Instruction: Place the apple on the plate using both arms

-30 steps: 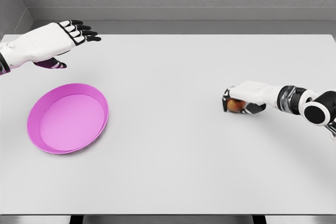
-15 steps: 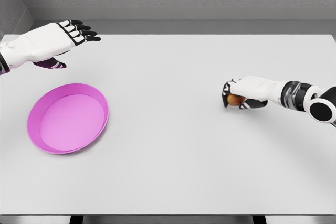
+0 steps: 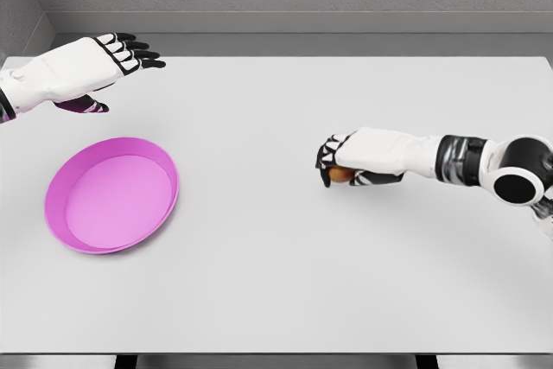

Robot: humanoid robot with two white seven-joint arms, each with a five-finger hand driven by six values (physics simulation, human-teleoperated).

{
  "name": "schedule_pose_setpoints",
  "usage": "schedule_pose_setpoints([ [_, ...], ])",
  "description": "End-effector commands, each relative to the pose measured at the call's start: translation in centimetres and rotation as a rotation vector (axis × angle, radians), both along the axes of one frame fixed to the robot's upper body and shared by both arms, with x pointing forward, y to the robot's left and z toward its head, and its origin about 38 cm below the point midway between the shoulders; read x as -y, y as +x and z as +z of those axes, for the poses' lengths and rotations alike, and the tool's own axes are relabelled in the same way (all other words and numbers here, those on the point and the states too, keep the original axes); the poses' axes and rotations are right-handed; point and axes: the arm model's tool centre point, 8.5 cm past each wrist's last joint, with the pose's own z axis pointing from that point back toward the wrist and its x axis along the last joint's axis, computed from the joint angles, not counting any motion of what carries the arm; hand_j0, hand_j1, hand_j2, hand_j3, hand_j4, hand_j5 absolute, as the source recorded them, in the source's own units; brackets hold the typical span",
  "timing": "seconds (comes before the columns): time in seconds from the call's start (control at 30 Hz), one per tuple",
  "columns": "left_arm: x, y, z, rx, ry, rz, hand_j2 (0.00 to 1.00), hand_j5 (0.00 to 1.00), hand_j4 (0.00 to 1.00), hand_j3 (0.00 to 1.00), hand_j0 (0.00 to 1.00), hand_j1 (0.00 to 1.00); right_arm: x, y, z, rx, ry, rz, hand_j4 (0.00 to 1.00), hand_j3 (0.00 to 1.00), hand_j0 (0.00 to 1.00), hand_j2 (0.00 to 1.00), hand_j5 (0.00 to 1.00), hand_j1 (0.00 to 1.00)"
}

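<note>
A small red-orange apple (image 3: 340, 174) shows under the palm of my right hand (image 3: 339, 160), whose fingers are curled around it, right of the table's middle. Most of the apple is hidden by the hand. The pink plate (image 3: 111, 194) lies flat at the left of the white table (image 3: 276, 239), far from the apple. My left hand (image 3: 130, 54) hovers open above the table's far left, behind the plate, fingers spread and holding nothing.
A grey wall runs along the table's far edge. The table's front edge lies near the bottom of the view.
My right hand has carried the apple leftward, toward the table's middle, with the arm stretching out further. The left hand and the plate have not moved.
</note>
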Motion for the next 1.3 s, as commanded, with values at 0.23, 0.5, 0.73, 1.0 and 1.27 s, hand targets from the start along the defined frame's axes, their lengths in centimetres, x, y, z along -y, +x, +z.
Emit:
schedule_pose_setpoints([
  [0.23, 0.0, 0.0, 0.1, 0.000, -0.006, 0.001, 1.00, 1.00, 1.00, 1.00, 1.00, 1.00, -4.2, -0.8, 0.8, 0.003, 0.100, 0.141, 0.39, 0.39, 0.39, 0.39, 0.39, 0.39],
  [0.5, 0.0, 0.0, 0.1, 0.000, -0.006, 0.001, 1.00, 1.00, 1.00, 1.00, 1.00, 1.00, -8.6, -1.5, 1.0, -0.004, 0.177, 0.228, 0.40, 0.40, 0.40, 0.40, 0.40, 0.40],
  [0.73, 0.0, 0.0, 0.1, 0.000, -0.007, 0.000, 1.00, 1.00, 1.00, 1.00, 1.00, 1.00, -11.7, -2.3, 1.1, -0.014, 0.197, 0.287, 0.40, 0.40, 0.40, 0.40, 0.40, 0.40],
  [1.0, 0.1, 0.0, 0.1, 0.000, -0.008, -0.001, 1.00, 1.00, 1.00, 1.00, 1.00, 1.00, -11.7, -2.2, 1.1, -0.014, 0.204, 0.271, 1.00, 1.00, 1.00, 1.00, 1.00, 1.00],
  [1.27, 0.0, 0.0, 0.0, -0.001, -0.007, 0.000, 1.00, 1.00, 1.00, 1.00, 1.00, 1.00, -7.1, 0.2, 4.7, 0.098, 0.193, 0.194, 1.00, 1.00, 1.00, 1.00, 1.00, 1.00],
])
